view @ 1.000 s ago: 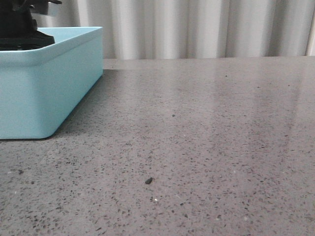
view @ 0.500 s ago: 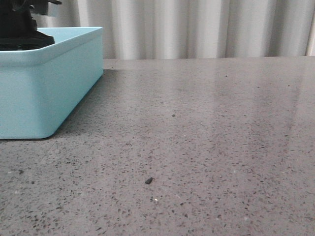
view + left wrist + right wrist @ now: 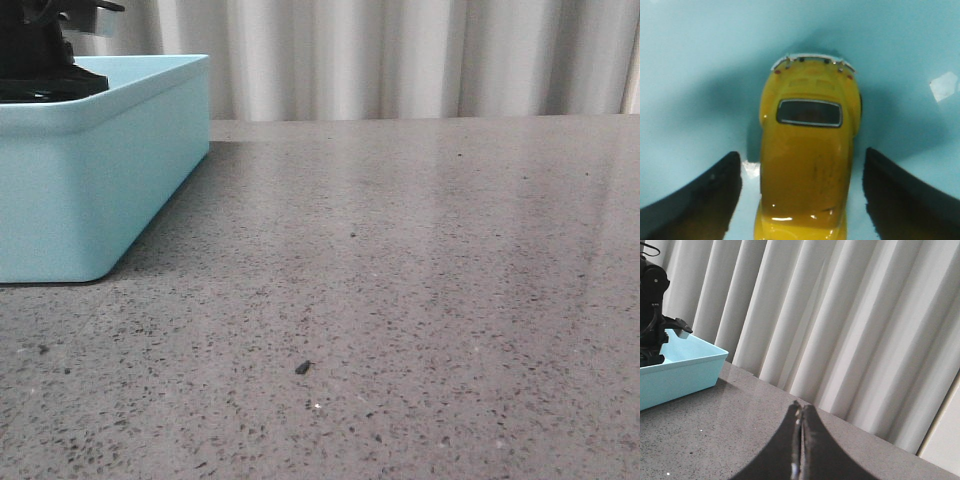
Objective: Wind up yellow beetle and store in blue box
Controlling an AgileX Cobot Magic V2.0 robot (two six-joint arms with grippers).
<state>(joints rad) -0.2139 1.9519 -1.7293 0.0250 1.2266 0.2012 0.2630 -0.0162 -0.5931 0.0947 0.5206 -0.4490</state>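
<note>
We see the small glossy yellow toy beetle (image 3: 807, 165) resting on the floor of the large pale turquoise plastic box (image 3: 90, 190), which stands at the bench's (image 3: 400, 300) far left edge. Our left gripper (image 3: 802, 195) hangs inside the box with its dark fingers (image 3: 700, 200) spread, released either side of the car and not touching it. Our right gripper (image 3: 800, 450) is clenched on nothing, fingertips pressed together above the bench.

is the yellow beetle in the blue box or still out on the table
In the box. The left wrist view shows the yellow beetle on the pale blue floor of the blue box, between the left gripper's spread fingers, none touching it.
</note>
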